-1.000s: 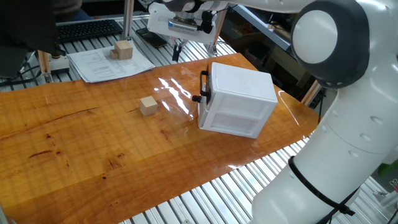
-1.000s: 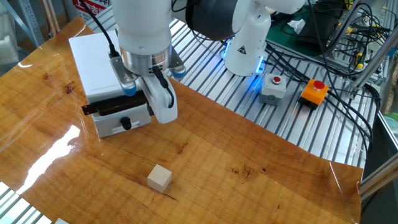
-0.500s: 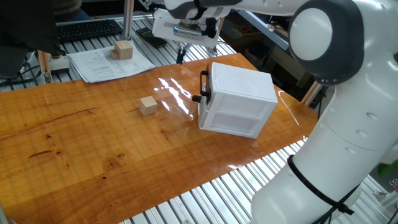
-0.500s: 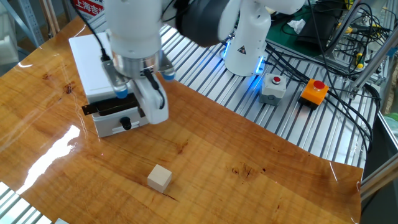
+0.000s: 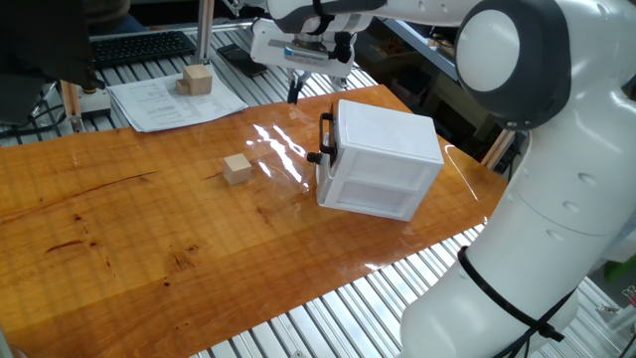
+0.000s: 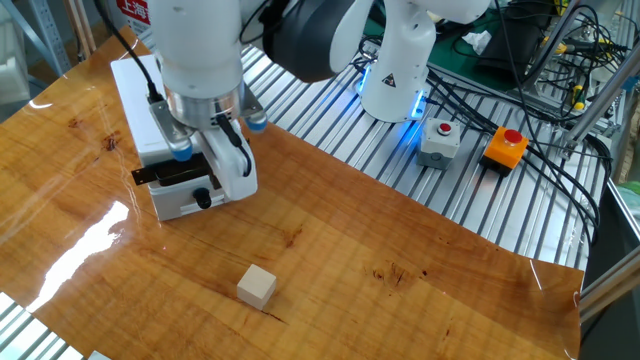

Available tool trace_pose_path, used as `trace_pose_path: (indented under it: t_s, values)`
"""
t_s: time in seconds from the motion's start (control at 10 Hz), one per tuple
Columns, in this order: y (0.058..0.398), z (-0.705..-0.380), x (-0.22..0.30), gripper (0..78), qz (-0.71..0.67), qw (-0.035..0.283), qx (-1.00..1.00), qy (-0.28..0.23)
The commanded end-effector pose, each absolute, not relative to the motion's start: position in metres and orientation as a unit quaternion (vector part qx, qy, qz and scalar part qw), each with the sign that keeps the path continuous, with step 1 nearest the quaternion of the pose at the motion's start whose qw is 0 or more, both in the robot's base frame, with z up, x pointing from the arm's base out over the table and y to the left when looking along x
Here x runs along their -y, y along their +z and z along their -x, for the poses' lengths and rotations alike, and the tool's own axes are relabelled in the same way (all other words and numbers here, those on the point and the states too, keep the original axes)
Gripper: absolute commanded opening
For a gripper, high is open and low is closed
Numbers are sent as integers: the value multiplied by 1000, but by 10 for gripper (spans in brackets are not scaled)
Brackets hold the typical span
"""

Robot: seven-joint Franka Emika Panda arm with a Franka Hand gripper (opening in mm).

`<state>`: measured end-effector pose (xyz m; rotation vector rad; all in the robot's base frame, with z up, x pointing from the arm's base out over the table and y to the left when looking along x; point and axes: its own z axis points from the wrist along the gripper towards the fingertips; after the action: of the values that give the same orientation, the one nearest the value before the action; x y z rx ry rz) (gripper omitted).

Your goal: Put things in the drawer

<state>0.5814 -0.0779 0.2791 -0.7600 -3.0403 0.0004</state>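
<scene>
Over the wooden table [image 5: 119, 229] the white Franka arm [image 5: 537, 199] reaches from its base across to the far edge, and its wrist points down so that the gripper [image 5: 294, 91] hangs above the table just beside the handle side of the white cabinet [image 5: 383, 159]. The cabinet stands on the table, and the drawer [image 6: 178, 180] with its black bar handle [image 5: 326, 137] sits in its front; how far it is pulled out, I cannot tell. In one fixed view the dark fingers [image 5: 293, 92] look close together, with nothing seen between them, but the view is too small to be sure if they are pressed together. In the other fixed view the gripper body covers only the right part of the drawer front and hides the fingertips. One small wooden cube [image 5: 237, 168] lies on the table, well apart from the cabinet. Only one fixed view shows a second cube [image 5: 197, 79] on a paper sheet [image 5: 159, 99] behind the table.
</scene>
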Motion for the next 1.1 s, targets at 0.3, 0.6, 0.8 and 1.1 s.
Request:
trace_pose_path:
  t_s: [0.3, 0.6, 0.8, 1.1]
  values:
    - [253, -582, 125, 0, 216, 2, 976, 11]
    - [248, -576, 130, 0, 216, 11, 976, 13]
    - [245, -573, 130, 0, 216, 12, 976, 13]
    - [244, -572, 130, 0, 237, 10, 971, 16]
